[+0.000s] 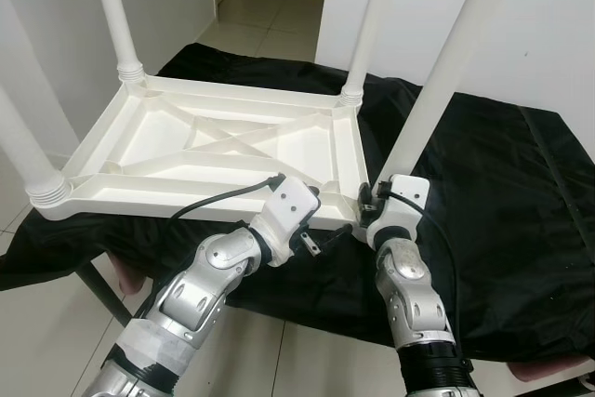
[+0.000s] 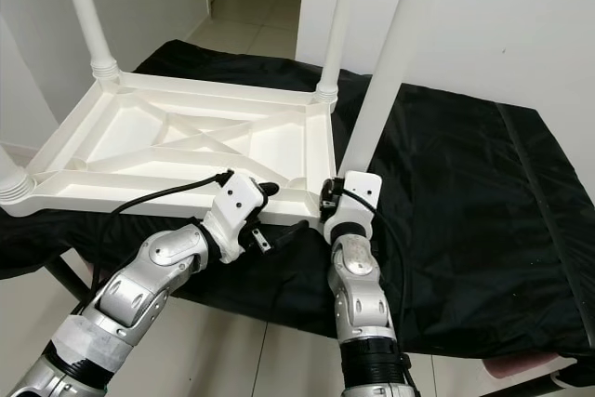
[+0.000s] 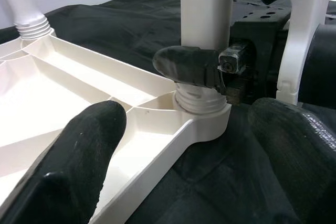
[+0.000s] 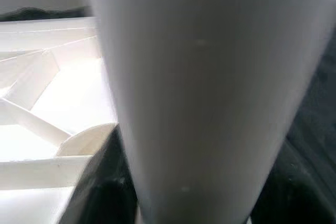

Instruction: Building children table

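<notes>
Right gripper (image 3: 210,69) clamping near table leg (image 1: 437,90), top cropped

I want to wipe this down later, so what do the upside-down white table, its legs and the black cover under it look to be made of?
Table top: likely moulded plastic, matte white, judging by the ribbed underside.
Legs: seemingly the same plastic, smooth with a slight sheen; threaded collars at the sockets.
Black cover: looks like woven fabric, matte, creased and draping over the edge.

There is one white children table (image 1: 223,141), lying upside down, with four white legs (image 1: 113,8) standing in its corners. One black cloth (image 1: 502,192) lies under it. Two claws are near it.
</notes>
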### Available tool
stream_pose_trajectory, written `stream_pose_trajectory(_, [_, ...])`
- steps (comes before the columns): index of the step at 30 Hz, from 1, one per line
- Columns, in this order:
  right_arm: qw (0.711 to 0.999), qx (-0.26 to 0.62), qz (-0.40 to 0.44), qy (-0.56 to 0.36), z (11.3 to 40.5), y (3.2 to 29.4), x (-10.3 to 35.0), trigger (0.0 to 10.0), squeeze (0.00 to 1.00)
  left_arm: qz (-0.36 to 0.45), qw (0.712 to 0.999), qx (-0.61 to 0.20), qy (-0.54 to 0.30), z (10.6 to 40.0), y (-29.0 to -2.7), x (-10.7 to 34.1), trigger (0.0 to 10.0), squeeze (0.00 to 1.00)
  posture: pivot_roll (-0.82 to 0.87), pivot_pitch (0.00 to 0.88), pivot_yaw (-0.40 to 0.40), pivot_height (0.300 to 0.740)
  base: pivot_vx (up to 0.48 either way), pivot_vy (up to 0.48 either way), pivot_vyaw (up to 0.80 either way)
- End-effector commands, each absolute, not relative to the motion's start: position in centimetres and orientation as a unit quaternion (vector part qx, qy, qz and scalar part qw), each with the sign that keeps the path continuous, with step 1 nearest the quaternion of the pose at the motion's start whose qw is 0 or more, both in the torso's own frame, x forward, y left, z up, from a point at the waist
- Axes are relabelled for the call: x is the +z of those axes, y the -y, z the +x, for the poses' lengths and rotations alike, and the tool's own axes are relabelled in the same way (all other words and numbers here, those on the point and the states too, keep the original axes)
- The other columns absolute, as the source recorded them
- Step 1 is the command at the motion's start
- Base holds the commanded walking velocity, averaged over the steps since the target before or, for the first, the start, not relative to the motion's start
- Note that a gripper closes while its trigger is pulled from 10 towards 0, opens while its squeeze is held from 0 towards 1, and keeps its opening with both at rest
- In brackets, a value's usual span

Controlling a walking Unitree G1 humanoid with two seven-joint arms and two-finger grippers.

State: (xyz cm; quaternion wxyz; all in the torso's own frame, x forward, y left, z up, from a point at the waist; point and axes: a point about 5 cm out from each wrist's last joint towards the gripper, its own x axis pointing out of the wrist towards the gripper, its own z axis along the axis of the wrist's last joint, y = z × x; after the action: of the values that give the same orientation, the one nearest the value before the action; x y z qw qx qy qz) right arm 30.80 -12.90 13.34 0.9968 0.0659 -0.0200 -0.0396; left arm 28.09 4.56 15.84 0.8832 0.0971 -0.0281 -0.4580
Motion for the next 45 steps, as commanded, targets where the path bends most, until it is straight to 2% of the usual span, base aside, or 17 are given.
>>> stream_pose_trajectory(1, [0.995, -0.047, 0.081, 0.046, 30.6, 13.6, 14.2, 10.0, 1.0, 0.102, 0.867, -0.486, 0.024, 27.6, -4.3, 15.7, 10.0, 0.0, 0.01, 0.0, -0.099, 0.74, 0.0, 0.0, 0.0])
stream_pose_trajectory(10, [0.994, -0.007, 0.085, 0.069, 30.3, 14.3, 15.0, 10.0, 1.0, 0.102, 0.868, -0.485, 0.024, 27.7, -4.4, 15.7, 10.0, 0.0, 0.01, 0.0, -0.099, 0.74, 0.0, 0.0, 0.0])
stream_pose_trajectory(11, [0.994, 0.032, 0.078, 0.067, 30.2, 15.0, 15.0, 10.0, 0.0, 0.102, 0.868, -0.485, 0.023, 27.5, -4.4, 15.6, 10.0, 0.0, 0.01, 0.0, -0.102, 0.74, 0.0, 0.0, 0.0])
stream_pose_trajectory(15, [0.991, 0.111, 0.04, 0.058, 30.3, 16.0, 14.8, 10.0, 0.0, 0.102, 0.868, -0.485, 0.022, 27.5, -4.3, 15.6, 10.0, 0.0, 0.01, 0.0, -0.101, 0.74, 0.0, 0.0, 0.0])
stream_pose_trajectory(19, [0.988, 0.143, 0.014, 0.058, 30.3, 16.3, 14.7, 10.0, 0.0, 0.102, 0.869, -0.484, 0.022, 27.6, -4.3, 15.6, 10.0, 0.0, 0.01, 0.0, -0.1, 0.74, 0.0, 0.0, 0.0])
stream_pose_trajectory(21, [0.974, 0.225, -0.022, 0.034, 30.5, 16.3, 13.9, 10.0, 0.0, 0.102, 0.87, -0.482, 0.023, 27.7, -4.5, 15.7, 10.0, 0.0, 0.0, 0.0, -0.095, 0.74, 0.0, 0.0, 0.0])
stream_pose_trajectory(22, [0.974, 0.225, -0.022, 0.034, 30.5, 16.3, 13.9, 10.0, 0.0, 0.102, 0.87, -0.482, 0.023, 27.7, -4.5, 15.7, 10.0, 0.0, 0.0, 0.0, -0.095, 0.74, 0.0, 0.0, 0.0])
stream_pose_trajectory(23, [0.957, 0.287, -0.045, 0.013, 30.7, 16.5, 13.4, 10.0, 0.0, 0.103, 0.871, -0.479, 0.025, 27.9, -4.6, 15.9, 10.0, 0.0, 0.0, 0.0, -0.08, 0.74, 0.0, 0.0, 0.0])
stream_pose_trajectory(26, [0.957, 0.287, -0.045, 0.013, 30.7, 16.5, 13.4, 10.0, 0.0, 0.103, 0.871, -0.479, 0.025, 27.9, -4.6, 15.9, 10.0, 0.0, 0.0, 0.0, -0.08, 0.74, 0.0, 0.0, 0.0])
stream_pose_trajectory(31, [0.937, 0.337, -0.09, 0.001, 32.3, 17.3, 13.7, 10.0, 0.0, 0.106, 0.871, -0.479, 0.028, 28.1, -4.6, 16.2, 10.0, 0.0, 0.01, 0.0, -0.064, 0.74, 0.0, 0.0, 0.0])
stream_pose_trajectory(38, [0.936, 0.341, -0.091, -0.007, 33.4, 17.8, 13.7, 10.0, 0.0, 0.11, 0.871, -0.479, 0.029, 28.2, -4.7, 16.3, 10.0, 0.0, 0.02, 0.0, -0.06, 0.74, 0.0, 0.0, 0.0])
stream_pose_trajectory(39, [0.935, 0.343, -0.086, -0.01, 33.6, 17.8, 13.6, 3.5, 0.0, 0.11, 0.871, -0.478, 0.029, 28.2, -4.7, 16.3, 10.0, 0.0, 0.02, 0.0, -0.058, 0.74, 0.0, 0.0, 0.0])
stream_pose_trajectory(41, [0.935, 0.344, -0.083, -0.012, 33.7, 17.7, 13.5, 3.5, 0.0, 0.11, 0.871, -0.478, 0.029, 28.2, -4.7, 16.3, 10.0, 0.0, 0.02, 0.0, -0.058, 0.74, 0.0, 0.0, 0.0])
stream_pose_trajectory(42, [0.933, 0.351, -0.071, -0.015, 33.8, 17.6, 13.3, 0.0, 0.0, 0.109, 0.871, -0.479, 0.03, 28.2, -4.7, 16.4, 10.0, 0.0, 0.02, 0.0, -0.058, 0.74, 0.0, 0.0, 0.0])
stream_pose_trajectory(45, [0.932, 0.356, -0.064, -0.016, 33.8, 17.6, 13.0, 0.0, 0.0, 0.109, 0.871, -0.479, 0.03, 28.2, -4.7, 16.4, 10.0, 0.0, 0.02, 0.0, -0.058, 0.74, 0.0, 0.0, 0.0])
